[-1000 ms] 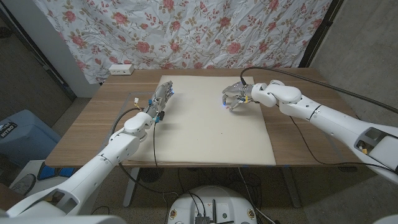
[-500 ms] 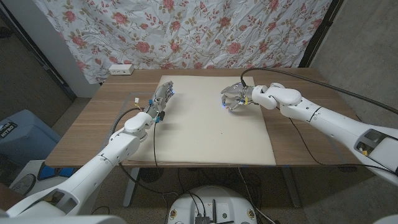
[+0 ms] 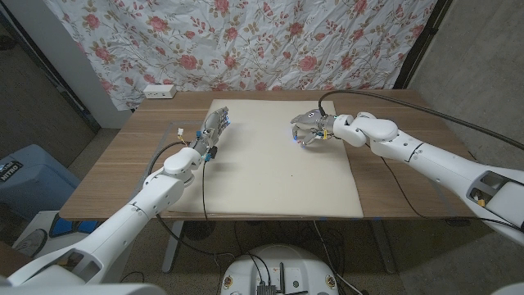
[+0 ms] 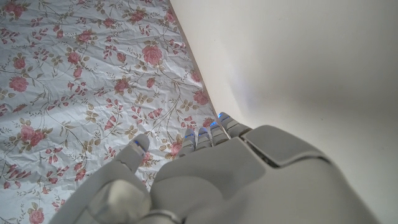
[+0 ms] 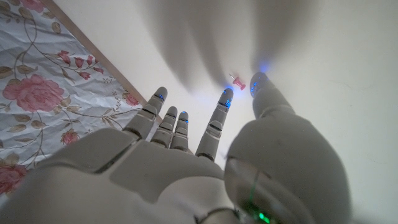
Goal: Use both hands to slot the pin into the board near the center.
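1. Fingers of the left hand (image 3: 213, 131) stretched out and a little apart, holding nothing, at the left edge of the cream board (image 3: 278, 176); same fingers (image 4: 208, 130) in the left wrist view straight, blue lights at the tips.
2. Fingers of the right hand (image 3: 309, 129) spread and half curved over the far right part of the board, holding nothing; in the right wrist view fingers (image 5: 219, 115) apart, with blue lights on the tips.
3. Further left on the scene: blue bin (image 3: 29, 180) on the floor beside the wooden table (image 3: 123, 172), and a white power strip (image 3: 159, 92) at the far left corner of the table.
4. Left hand seen on its edge at the board's border, forearm coming from the near left.
5. Board lying in the middle of the table, pale and flat; one small dark dot (image 3: 289, 174) near its center, too small to tell what it is.
6. Small red pin (image 5: 237, 81) lying on the board in the right wrist view, just beyond the right hand's fingertips, between thumb and nearest finger, not touched.
7. Flowered cloth (image 3: 246, 41) hanging behind the table, across the whole back.
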You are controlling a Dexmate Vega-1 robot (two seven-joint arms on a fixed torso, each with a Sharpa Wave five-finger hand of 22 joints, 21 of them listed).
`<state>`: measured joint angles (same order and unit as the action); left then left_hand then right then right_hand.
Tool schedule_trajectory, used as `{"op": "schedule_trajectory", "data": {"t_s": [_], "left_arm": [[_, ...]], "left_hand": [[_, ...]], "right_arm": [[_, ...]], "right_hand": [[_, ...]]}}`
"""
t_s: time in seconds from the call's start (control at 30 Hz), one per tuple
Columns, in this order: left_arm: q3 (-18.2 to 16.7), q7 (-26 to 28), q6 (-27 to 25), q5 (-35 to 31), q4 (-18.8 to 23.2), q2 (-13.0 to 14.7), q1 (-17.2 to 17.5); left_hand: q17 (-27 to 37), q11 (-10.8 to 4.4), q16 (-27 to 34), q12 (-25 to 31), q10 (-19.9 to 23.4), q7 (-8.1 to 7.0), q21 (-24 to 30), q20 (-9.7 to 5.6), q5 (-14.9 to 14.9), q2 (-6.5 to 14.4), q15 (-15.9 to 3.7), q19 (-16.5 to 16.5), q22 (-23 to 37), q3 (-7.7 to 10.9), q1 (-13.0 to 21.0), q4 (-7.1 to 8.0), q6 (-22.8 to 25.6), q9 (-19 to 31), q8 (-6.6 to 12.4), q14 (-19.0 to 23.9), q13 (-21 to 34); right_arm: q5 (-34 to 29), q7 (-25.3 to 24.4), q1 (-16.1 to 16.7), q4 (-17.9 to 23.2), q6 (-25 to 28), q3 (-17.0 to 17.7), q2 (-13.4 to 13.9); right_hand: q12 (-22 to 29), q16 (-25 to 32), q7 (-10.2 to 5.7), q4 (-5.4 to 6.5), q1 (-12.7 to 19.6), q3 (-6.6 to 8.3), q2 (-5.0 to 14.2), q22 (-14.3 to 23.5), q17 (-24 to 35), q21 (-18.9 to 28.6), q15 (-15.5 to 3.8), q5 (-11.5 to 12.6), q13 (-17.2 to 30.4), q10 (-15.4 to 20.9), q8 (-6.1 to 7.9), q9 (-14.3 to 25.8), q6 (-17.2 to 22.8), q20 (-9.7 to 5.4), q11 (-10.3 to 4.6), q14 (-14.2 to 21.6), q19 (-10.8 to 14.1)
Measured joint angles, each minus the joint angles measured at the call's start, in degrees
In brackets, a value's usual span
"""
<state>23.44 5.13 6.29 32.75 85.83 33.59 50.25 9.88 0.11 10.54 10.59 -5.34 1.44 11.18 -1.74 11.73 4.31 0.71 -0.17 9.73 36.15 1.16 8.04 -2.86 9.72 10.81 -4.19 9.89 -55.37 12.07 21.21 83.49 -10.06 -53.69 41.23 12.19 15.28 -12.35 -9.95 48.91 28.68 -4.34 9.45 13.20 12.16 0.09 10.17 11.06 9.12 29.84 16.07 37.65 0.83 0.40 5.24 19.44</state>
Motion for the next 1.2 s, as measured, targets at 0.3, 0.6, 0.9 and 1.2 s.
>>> {"op": "schedule_trajectory", "data": {"t_s": [0.3, 0.6, 0.9, 1.2], "left_arm": [[0.00, 0.17, -0.11, 0.00, 0.38, 0.08, 0.30], [-0.06, 0.42, -0.12, 0.00, 0.66, 0.09, 0.61], [-0.09, 0.57, -0.12, 0.00, 0.81, 0.08, 0.77], [-0.10, 0.57, -0.14, 0.03, 0.91, 0.08, 0.80]], "left_hand": [[0.00, 0.00, 0.00, 0.00, 0.00, 0.00, 0.00, 0.00, 0.00, 0.00, 0.00, 0.00, 0.00, 0.00, 0.00, 0.00, 0.00, 0.00, 0.00, 0.00, 0.00], [0.00, 0.00, 0.00, 0.00, 0.00, 0.00, 0.00, 0.00, 0.00, 0.00, 0.00, 0.00, 0.00, 0.00, 0.00, 0.00, 0.00, 0.00, 0.00, 0.00, 0.00], [0.00, 0.00, 0.00, 0.00, 0.00, 0.00, 0.00, 0.00, 0.00, 0.00, 0.00, 0.00, 0.00, 0.00, 0.00, 0.00, 0.00, 0.00, 0.00, 0.00, 0.00], [0.00, 0.00, 0.00, 0.00, 0.00, 0.00, 0.00, 0.00, 0.00, 0.00, 0.00, 0.00, 0.00, 0.22, 0.00, -0.23, 0.00, 0.00, 0.00, 0.00, 0.00]], "right_arm": [[-0.72, -2.56, 0.20, -0.63, -0.28, -0.23, 0.06], [-1.52, -5.55, 0.37, -1.45, -0.53, -0.43, 0.15], [-2.00, -7.33, 0.24, -2.55, -0.86, -0.87, -0.01], [-2.39, -8.29, -0.12, -3.26, -0.91, -1.37, -0.29]], "right_hand": [[0.00, 0.41, -0.02, 0.15, 0.50, -0.63, -0.25, 0.00, 0.26, 0.00, -1.03, 0.01, -0.01, 1.12, 1.77, 0.70, 2.71, -0.51, -0.72, 1.03, 0.95], [0.00, 0.65, 0.01, 0.37, 1.70, -1.19, -0.69, 0.32, 0.53, 0.00, -1.94, 0.01, -0.01, 2.35, 3.66, 1.37, 5.48, -0.74, -1.53, 1.94, 1.97], [0.00, 1.06, -0.04, 0.47, 2.01, -1.57, -0.39, 0.32, 0.79, 0.00, -2.37, 0.01, -0.01, 3.27, 5.56, 2.10, 8.43, -1.14, -2.46, 2.37, 2.36], [0.00, 1.39, -0.06, 0.46, 2.76, -1.56, 0.37, 0.31, 0.97, 0.00, -2.14, 0.01, -0.01, 3.81, 7.07, 2.50, 10.90, -1.62, -2.99, 2.77, 2.84]]}}
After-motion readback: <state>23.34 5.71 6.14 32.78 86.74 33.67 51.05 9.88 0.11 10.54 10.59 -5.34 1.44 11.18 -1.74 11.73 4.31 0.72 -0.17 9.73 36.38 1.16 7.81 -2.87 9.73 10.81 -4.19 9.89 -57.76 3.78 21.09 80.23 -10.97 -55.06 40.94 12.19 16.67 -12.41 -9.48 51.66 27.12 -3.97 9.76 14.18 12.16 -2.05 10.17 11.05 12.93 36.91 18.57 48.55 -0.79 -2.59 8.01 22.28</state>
